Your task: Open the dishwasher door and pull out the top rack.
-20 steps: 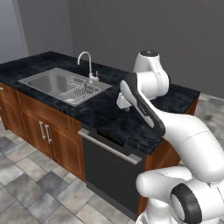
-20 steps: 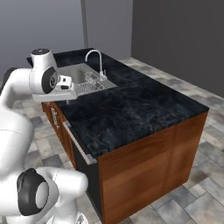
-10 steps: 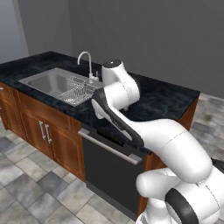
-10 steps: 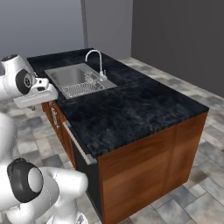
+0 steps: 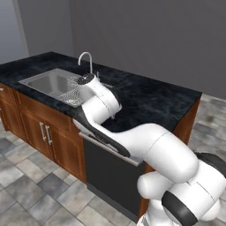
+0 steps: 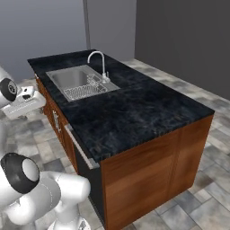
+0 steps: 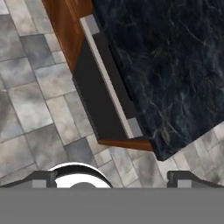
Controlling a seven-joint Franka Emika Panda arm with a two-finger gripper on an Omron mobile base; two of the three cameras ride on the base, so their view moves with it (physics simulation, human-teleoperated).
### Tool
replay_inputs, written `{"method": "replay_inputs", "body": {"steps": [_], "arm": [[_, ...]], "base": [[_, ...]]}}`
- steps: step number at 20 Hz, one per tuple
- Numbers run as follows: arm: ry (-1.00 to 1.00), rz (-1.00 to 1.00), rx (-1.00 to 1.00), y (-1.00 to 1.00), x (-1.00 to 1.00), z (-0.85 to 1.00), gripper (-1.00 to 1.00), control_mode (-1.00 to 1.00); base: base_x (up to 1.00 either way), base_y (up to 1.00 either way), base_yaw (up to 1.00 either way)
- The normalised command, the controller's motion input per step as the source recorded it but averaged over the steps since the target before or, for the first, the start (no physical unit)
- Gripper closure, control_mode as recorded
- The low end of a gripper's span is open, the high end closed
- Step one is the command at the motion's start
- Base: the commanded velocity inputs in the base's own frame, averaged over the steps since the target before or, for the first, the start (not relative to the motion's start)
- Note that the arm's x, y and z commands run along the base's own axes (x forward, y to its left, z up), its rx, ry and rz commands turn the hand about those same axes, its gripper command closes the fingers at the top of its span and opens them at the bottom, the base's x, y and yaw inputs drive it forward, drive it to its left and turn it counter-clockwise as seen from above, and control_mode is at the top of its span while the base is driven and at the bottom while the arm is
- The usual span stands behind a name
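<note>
We are in a kitchen: an island with a black marbled counter (image 6: 134,112), a steel sink (image 6: 74,81) with a curved tap (image 6: 99,63), brown wooden cabinets (image 5: 42,132), a built-in dishwasher door (image 5: 108,174) with a long silver handle (image 7: 109,78), and a grey tiled floor (image 5: 26,194).

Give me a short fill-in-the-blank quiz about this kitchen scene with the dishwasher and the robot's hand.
1. The dishwasher door is ____.
2. The long handle on that door is coloured ____.
3. The hand has its fingers ____.
4. The faucet stands beside the ____.

Missing words: closed; silver; open; sink
</note>
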Motion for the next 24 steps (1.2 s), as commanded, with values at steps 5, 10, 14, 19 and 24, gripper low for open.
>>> {"method": "replay_inputs", "body": {"steps": [5,10,14,19,24], "arm": [[0.0,0.0,-0.11,0.35,0.0,-0.33,-1.0,-1.0],[-0.01,0.0,-0.1,0.16,0.0,-0.39,-1.0,-1.0],[-0.04,0.0,-0.08,0.0,0.0,-0.34,-1.0,-1.0],[-0.08,0.0,-0.06,0.0,0.0,-0.36,-1.0,-1.0],[-0.07,0.0,-0.03,0.0,0.0,-0.41,-1.0,-1.0]], "base": [[0.0,0.0,0.0],[0.0,0.0,0.0],[0.0,0.0,0.0],[0.0,0.0,0.0],[0.0,0.0,0.0]]}}
